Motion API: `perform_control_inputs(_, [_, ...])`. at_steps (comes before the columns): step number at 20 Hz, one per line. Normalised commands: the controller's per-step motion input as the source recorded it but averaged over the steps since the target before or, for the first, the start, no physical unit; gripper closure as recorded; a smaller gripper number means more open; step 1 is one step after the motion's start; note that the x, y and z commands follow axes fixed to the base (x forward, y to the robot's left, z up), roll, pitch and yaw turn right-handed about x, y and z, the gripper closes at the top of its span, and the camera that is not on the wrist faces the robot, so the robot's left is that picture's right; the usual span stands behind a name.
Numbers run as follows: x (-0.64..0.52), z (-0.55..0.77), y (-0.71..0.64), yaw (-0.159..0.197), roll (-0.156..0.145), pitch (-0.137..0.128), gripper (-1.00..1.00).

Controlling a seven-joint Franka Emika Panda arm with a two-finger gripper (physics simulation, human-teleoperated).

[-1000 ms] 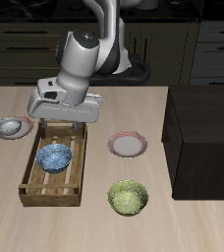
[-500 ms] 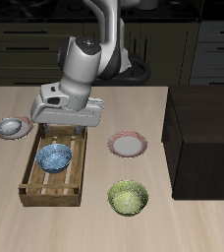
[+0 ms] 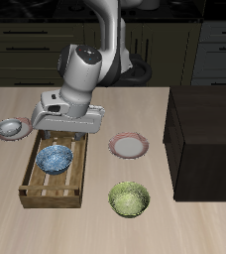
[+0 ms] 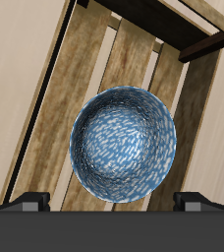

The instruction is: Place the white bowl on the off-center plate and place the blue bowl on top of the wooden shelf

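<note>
- One bowl is done, judging by the exterior view: the white bowl (image 3: 8, 127) sits on the off-center plate (image 3: 21, 123) by the counter's edge; the tool (image 3: 63, 136) hangs over the crate (image 3: 33, 185)
- Wrist view: the blue bowl (image 4: 124, 143) lies in the crate, ungrasped; the fingers (image 4: 29, 202) are spread; next, descend and pinch its rim

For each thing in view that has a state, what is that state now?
white bowl: sitting on the off-center plate.
blue bowl: upright, empty, inside the slatted crate.
claw: above the blue bowl, holding nothing; open or shut, cannot tell.
second plate: empty.
yellow-green bowl: upright on the table.
wooden shelf: top bare.
</note>
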Motion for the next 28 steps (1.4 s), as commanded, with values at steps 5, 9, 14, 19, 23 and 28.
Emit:
perform_control_inputs(5, [-0.07,-0.17,-0.06,-0.015,0.001,0.010,-1.00])
perform_control_inputs(9, [-0.03,-0.14,0.00,0.002,0.007,0.003,-1.00])
perform_control_inputs(14, [0.05,-0.24,-0.13,-0.013,-0.026,0.020,-1.00])
perform_control_inputs(19, [-0.03,-0.24,0.00,-0.005,0.000,0.022,-1.00])
perform_control_inputs(23, [-0.04,-0.20,0.24,0.000,0.028,0.021,-1.00])
perform_control_inputs(28, [-0.06,-0.24,0.20,0.003,0.065,0.034,1.00])
